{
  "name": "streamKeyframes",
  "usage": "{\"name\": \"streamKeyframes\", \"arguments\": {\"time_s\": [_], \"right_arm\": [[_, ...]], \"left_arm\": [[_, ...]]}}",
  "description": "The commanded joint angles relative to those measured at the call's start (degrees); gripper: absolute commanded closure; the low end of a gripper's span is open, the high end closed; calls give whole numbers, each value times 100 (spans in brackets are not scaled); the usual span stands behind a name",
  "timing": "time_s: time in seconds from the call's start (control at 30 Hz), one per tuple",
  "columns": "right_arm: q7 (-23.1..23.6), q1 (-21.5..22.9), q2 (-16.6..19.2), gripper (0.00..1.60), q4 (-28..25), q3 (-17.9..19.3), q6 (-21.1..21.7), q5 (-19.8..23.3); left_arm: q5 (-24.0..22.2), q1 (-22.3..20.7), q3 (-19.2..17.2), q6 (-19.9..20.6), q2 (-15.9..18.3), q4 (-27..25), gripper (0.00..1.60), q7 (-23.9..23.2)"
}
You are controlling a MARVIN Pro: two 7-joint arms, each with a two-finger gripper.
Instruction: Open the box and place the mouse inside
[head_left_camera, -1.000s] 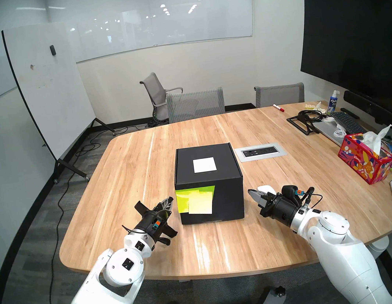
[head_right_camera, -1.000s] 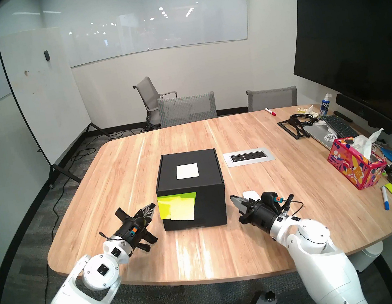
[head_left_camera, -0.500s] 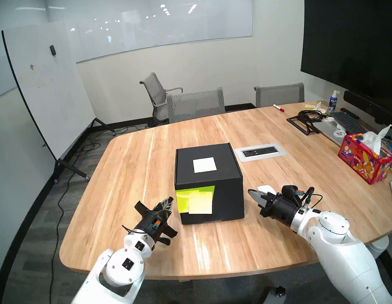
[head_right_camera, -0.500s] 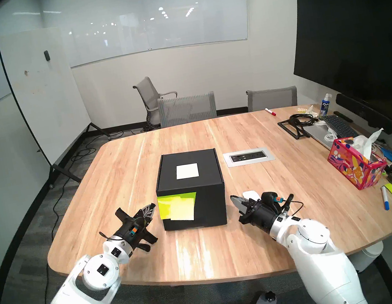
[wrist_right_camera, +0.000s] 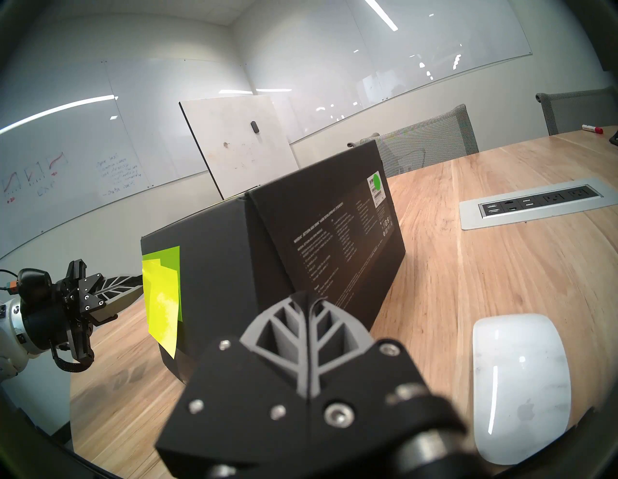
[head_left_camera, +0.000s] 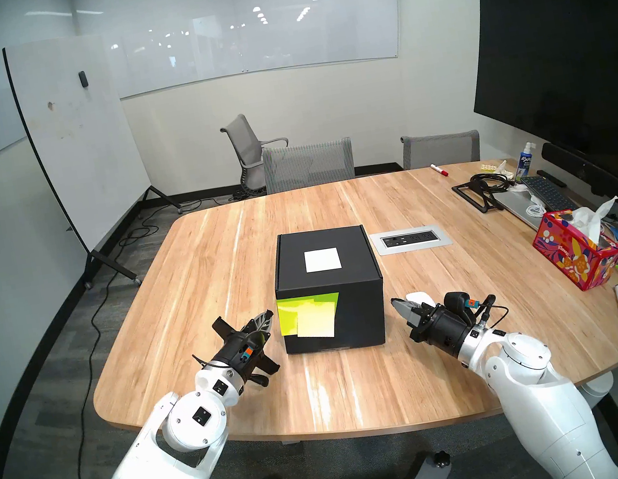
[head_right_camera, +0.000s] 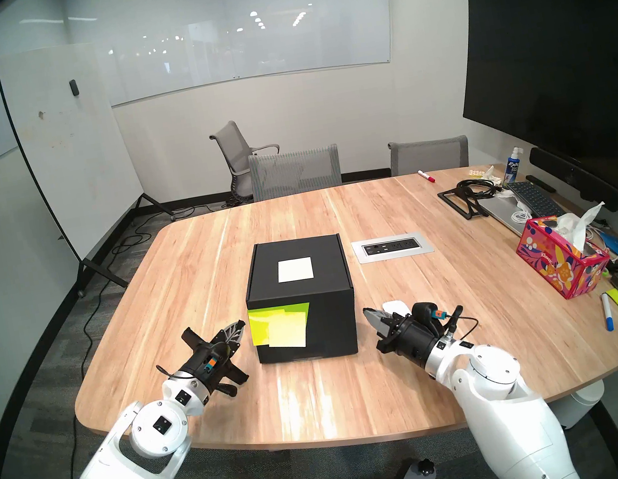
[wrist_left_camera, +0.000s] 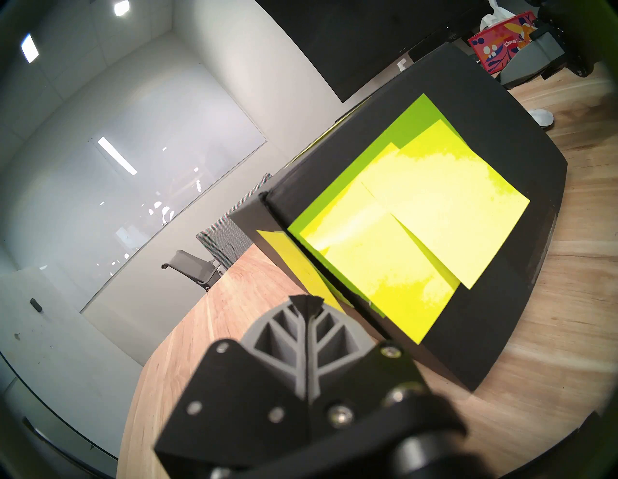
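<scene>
Now both grippers are closed and empty. Between them on the table (head_left_camera: 219,248) sits the box (head_left_camera: 355,306), lid down; the left gripper (head_left_camera: 265,319) points at its sticky notes (head_left_camera: 308,316). Just beside the right gripper (head_left_camera: 395,304), on its outer side, lies the mouse (wrist_right_camera: 520,384).

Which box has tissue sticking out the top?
The red flowery box at the table's right side; white tissue pokes from it. The black box is shut.

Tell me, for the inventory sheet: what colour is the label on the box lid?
White label, on the black box; clearest from the head camera.
</scene>
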Motion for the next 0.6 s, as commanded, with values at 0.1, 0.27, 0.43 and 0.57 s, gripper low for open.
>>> {"name": "streamKeyframes", "arguments": {"time_s": [0.1, 0.27, 0.43, 0.57], "right_arm": [[2, 65, 8, 160, -87, -5, 11, -5], [3, 65, 8, 160, -87, -5, 12, -6], [3, 65, 8, 160, -87, -5, 12, -6], [3, 65, 8, 160, -87, -4, 12, -6]], "left_arm": [[14, -28, -3, -30, 6, -96, 160, 9], [14, -28, -3, -30, 6, -96, 160, 9], [14, -28, -3, -30, 6, -96, 160, 9], [14, -28, -3, -30, 6, -96, 160, 9]]}}
